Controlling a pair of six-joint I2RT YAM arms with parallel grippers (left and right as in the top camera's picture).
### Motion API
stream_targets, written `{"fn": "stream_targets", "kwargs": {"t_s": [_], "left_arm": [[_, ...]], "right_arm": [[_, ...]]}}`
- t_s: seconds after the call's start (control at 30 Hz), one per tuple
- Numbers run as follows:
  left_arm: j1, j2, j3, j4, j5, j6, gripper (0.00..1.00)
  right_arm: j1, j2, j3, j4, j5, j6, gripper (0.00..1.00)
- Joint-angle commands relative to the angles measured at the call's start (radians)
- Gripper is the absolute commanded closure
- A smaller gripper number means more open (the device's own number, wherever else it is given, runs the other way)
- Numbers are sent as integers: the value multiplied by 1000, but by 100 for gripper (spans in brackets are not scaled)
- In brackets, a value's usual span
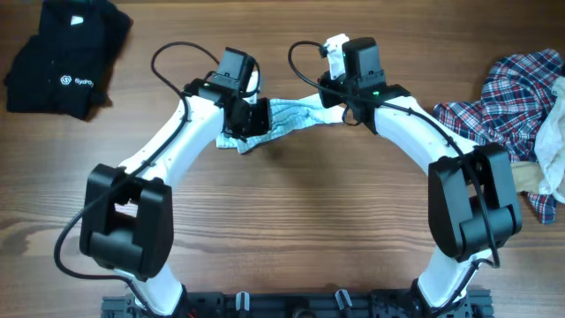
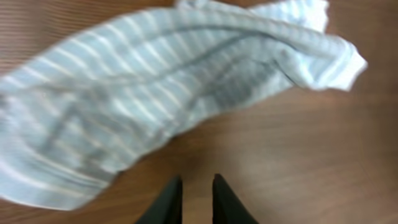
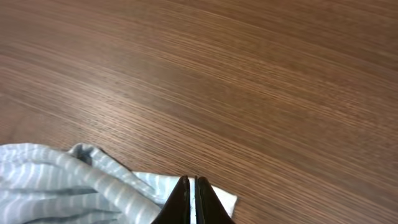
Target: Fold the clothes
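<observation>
My right hand is pinched fully closed on a corner of the pale-blue striped garment; the fabric runs right up under the fingertips. My left hand is almost closed too, with only a thin slit between the fingers and bare wood showing through it, so it's holding nothing. The garment lies just past its tips, rumpled. From above, that little garment sits stretched between both hands, around the middle of the surface, which is brown wood with fine grain. Black logo garments are piled at the far left corner. Over at the right edge there's the plaid shirt, bunched up, with a beige piece touching it.
</observation>
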State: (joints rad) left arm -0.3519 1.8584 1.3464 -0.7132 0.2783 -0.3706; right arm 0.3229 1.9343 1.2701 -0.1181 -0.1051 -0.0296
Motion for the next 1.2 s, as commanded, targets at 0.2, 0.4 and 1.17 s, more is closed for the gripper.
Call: {"fn": "stream_targets", "kwargs": {"t_s": [0.2,0.4,1.17], "left_arm": [[75,117,3,29,-52,-3,86],[85,145,3,-6,-61,-3,87],[180,145,3,-138,-145,79,87]], "right_arm": [[3,-6,2,2,-29,14,96],[3,-6,2,6,-29,14,96],[105,-6,5,-154,-383,29,96]]}}
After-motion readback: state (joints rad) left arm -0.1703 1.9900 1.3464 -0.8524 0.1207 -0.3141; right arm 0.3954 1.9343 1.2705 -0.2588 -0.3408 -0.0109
